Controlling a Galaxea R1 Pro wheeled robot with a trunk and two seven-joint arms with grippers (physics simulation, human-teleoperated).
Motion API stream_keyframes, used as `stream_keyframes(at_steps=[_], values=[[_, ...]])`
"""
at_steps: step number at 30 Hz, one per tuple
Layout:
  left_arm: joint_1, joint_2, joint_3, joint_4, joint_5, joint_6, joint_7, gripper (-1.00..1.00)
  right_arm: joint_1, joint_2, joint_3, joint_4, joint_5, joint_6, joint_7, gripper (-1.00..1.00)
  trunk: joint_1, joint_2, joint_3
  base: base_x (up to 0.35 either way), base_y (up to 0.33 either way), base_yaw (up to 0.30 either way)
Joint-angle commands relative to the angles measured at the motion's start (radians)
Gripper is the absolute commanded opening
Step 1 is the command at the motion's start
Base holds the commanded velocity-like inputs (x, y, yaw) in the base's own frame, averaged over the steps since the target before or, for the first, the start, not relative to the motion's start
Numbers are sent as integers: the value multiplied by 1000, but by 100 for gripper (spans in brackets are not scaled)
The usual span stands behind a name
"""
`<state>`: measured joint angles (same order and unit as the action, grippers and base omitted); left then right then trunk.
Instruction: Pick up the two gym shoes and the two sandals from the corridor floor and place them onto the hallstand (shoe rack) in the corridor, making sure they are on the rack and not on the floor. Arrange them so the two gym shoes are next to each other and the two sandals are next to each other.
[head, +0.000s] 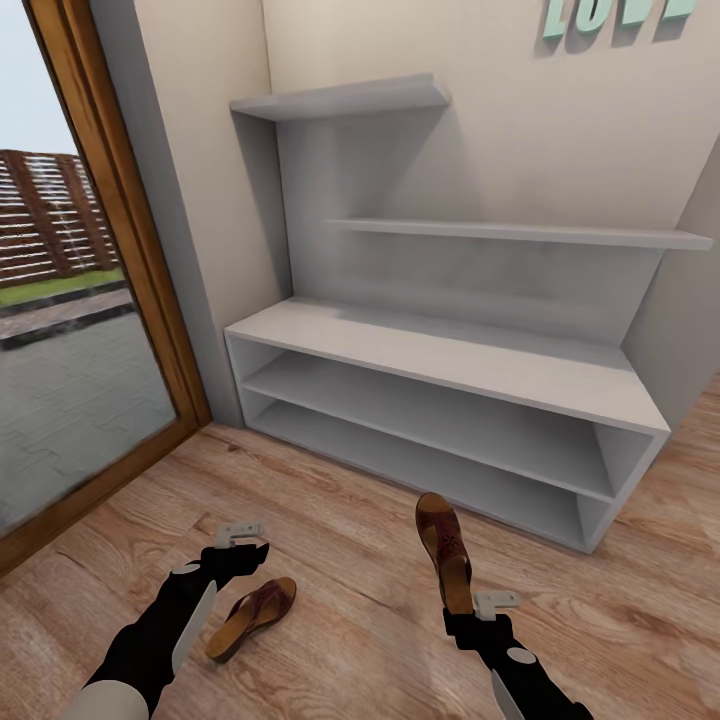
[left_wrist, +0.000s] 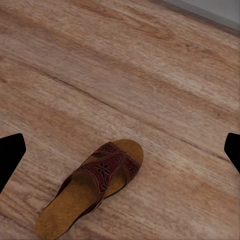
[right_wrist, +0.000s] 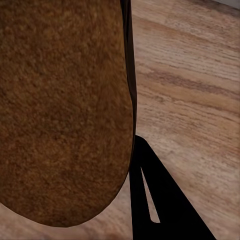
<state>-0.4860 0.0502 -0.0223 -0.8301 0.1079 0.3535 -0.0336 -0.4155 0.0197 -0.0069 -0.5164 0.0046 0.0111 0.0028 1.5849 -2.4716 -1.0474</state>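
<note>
The pale grey hallstand (head: 450, 362) stands against the wall ahead, and all its shelves are bare. One brown sandal (head: 252, 618) (left_wrist: 95, 186) lies flat on the corridor floor (head: 340, 560). My left gripper (head: 240, 545) (left_wrist: 125, 145) hovers over that sandal, open wide and apart from it. The other sandal (head: 445, 548) (right_wrist: 65, 110) hangs above the floor with its toe pointing toward the hallstand; my right gripper (head: 466, 610) is shut on its heel end. One black finger (right_wrist: 160, 200) shows beside its tan surface. The two gym shoes are out of view.
A wood-framed glass door (head: 120, 300) runs along the left, close to the hallstand's left end. A wall (head: 690, 330) juts out at its right end. Bare wood floor lies between me and the hallstand.
</note>
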Motion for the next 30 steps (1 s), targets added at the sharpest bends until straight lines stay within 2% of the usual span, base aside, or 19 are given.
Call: stream_keyframes(at_steps=[1,12,30], values=[[0,1,-2,-1,10,5,1,100,0,0,-1,-1,-3,1,0,-100,0,0,-1,0,6,0],[0,1,-2,-1,10,5,1,100,0,0,0,-1,-3,1,0,-100,0,0,-1,0,56,0],[0,1,-2,-1,10,5,1,100,0,0,0,1,-3,1,0,-100,0,0,-1,14,292,0]])
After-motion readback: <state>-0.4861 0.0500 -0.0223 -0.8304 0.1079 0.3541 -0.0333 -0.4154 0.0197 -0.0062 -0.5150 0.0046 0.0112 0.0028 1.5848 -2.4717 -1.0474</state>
